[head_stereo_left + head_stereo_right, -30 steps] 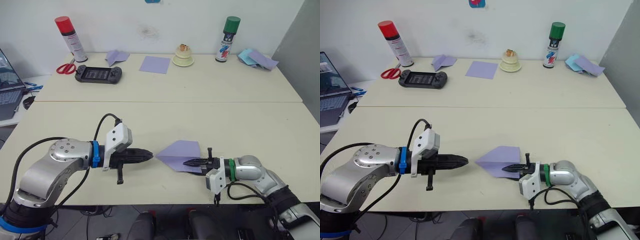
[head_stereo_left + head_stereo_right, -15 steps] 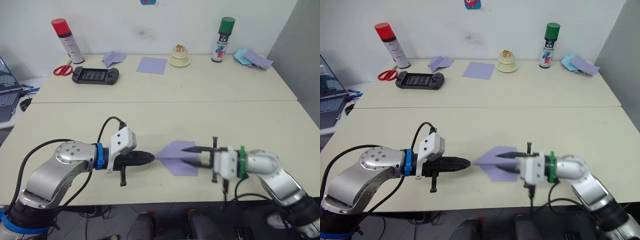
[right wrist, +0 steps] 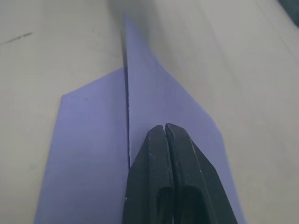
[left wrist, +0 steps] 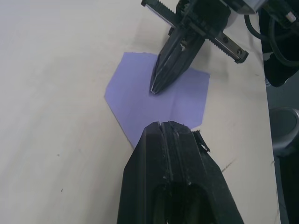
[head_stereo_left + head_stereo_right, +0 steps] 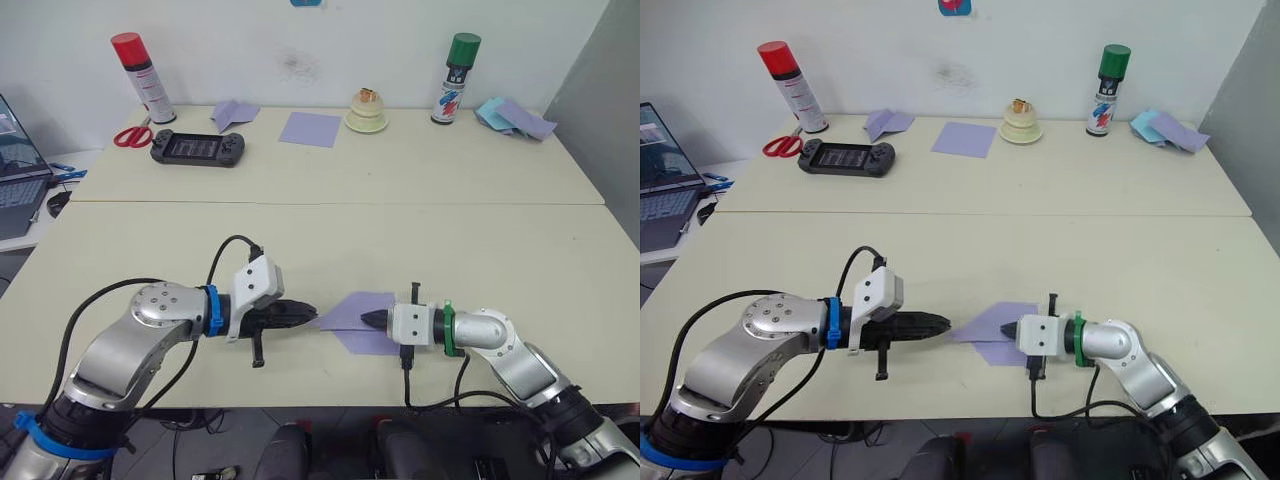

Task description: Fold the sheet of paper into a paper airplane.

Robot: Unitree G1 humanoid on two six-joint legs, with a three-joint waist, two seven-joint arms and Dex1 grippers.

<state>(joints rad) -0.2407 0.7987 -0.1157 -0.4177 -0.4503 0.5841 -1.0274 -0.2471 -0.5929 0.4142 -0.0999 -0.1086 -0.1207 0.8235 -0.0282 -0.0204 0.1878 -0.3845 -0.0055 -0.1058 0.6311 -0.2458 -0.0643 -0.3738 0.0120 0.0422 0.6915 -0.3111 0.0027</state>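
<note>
Of the two closed grippers (left, right), only the right one presses the sheet of paper.

Robot test lab, tabletop workspace

Two cream tables against a white wall hold spray cans and scissors.

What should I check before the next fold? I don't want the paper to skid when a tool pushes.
1. Sheet of paper lies flat on the near table: ok.
2. Right tool shut, tip on the sheet's middle: ok.
3. Left tool shut, at the pointed end: ok.
4. Centre crease straight in the right wrist view: ok.
5. Left tool actually pressing the point: no.
</note>
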